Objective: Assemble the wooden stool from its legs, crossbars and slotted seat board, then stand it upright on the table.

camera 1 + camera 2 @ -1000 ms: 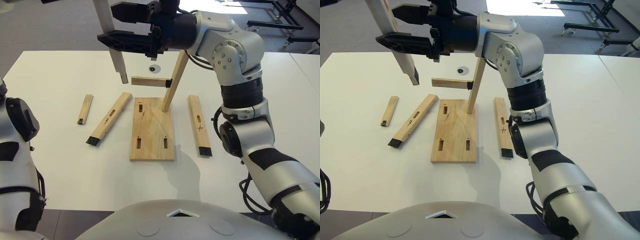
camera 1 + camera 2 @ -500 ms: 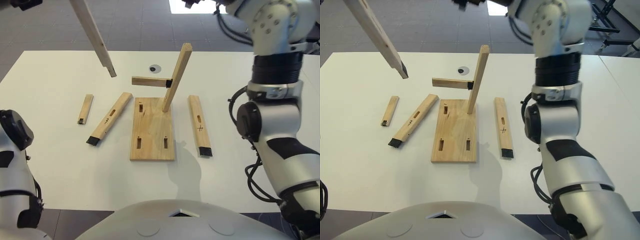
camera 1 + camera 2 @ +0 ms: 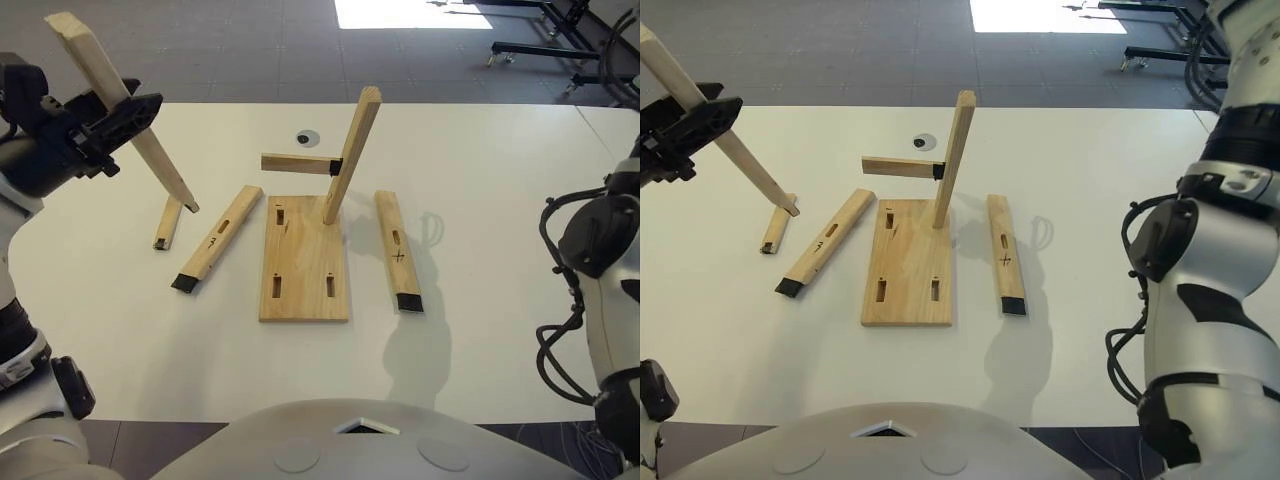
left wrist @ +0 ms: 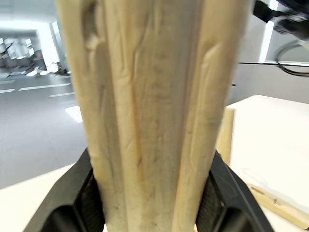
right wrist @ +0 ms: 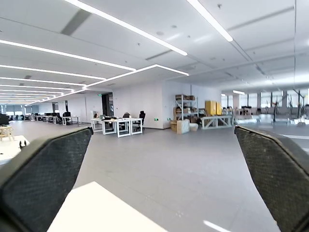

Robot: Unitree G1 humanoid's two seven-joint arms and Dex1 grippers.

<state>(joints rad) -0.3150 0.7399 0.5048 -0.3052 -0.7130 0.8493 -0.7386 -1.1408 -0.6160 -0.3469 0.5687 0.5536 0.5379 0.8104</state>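
Observation:
The slotted seat board (image 3: 304, 258) lies flat at the table's middle. One leg (image 3: 352, 155) stands tilted in its far right slot, with a crossbar (image 3: 298, 163) sticking out to the left. My left gripper (image 3: 110, 120) is shut on another leg (image 3: 125, 110), held slanted above the table's left side, its lower tip just over a short crossbar (image 3: 168, 222). In the left wrist view that leg (image 4: 149, 116) sits between the black fingers (image 4: 72, 203). My right gripper (image 5: 159, 179) is open and holds nothing, raised off to the right.
A loose leg (image 3: 217, 238) lies left of the board and another (image 3: 398, 250) right of it, both with black end caps. A small round grommet (image 3: 308, 137) sits in the table behind the board. Black wheeled frames (image 3: 540, 45) stand on the floor beyond.
The right arm has drawn back from the held leg, up and to the right. The left gripper has tilted the leg and brought it down and left, toward the short crossbar.

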